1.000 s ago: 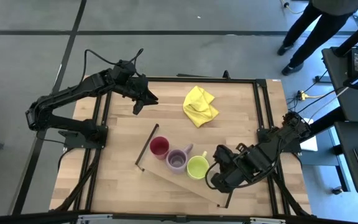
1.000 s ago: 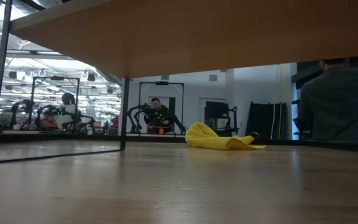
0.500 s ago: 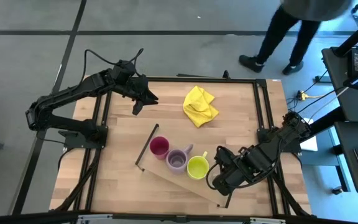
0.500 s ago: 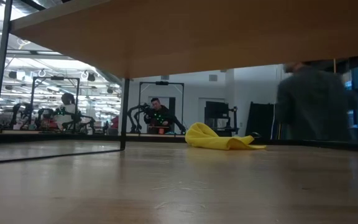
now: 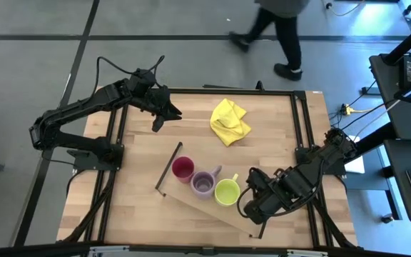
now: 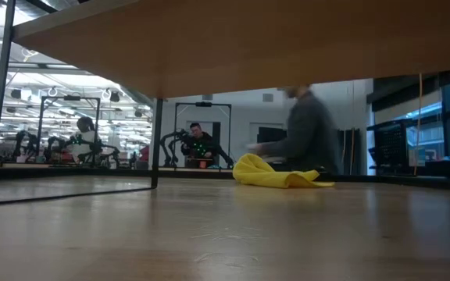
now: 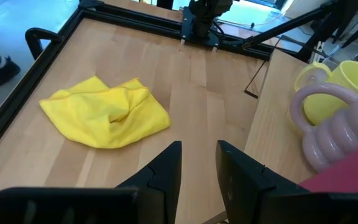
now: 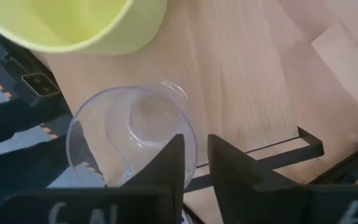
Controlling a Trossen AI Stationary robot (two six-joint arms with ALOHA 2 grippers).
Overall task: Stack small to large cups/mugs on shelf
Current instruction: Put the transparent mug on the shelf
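Tabletop [image 5: 277,121]: light wood in a black frame, carrying the shelf, the cloth and both arms.
Shelf [image 5: 191,203]: long light-wood board lying at a slant, a thin black rail at each short end; its near, right end lies under the right gripper.
Right gripper [image 5: 250,203]: over the shelf end just beside the yellow-green mug; fingers set narrowly apart, and the wrist view shows the glass tumbler's rim at the fingertips, though I cannot tell whether they clamp it.
Left gripper [image 5: 164,114]: hangs over the tabletop's far part, well apart from the shelf; fingers a narrow gap apart, holding nothing.
Yellow cloth [image 5: 230,121]: crumpled, off to the left gripper's side.
Yellow-green mug [image 5: 227,191]: on the shelf, nearest the right gripper.
Purple mug [image 5: 204,183]: next along, touching the yellow-green mug.
Red cup [image 5: 183,168]: farthest from the right gripper.
Glass tumbler [image 8: 132,134]: clear, upright, just beside the yellow-green mug.
Person [image 5: 280,21]: walking on the floor beyond the tabletop.
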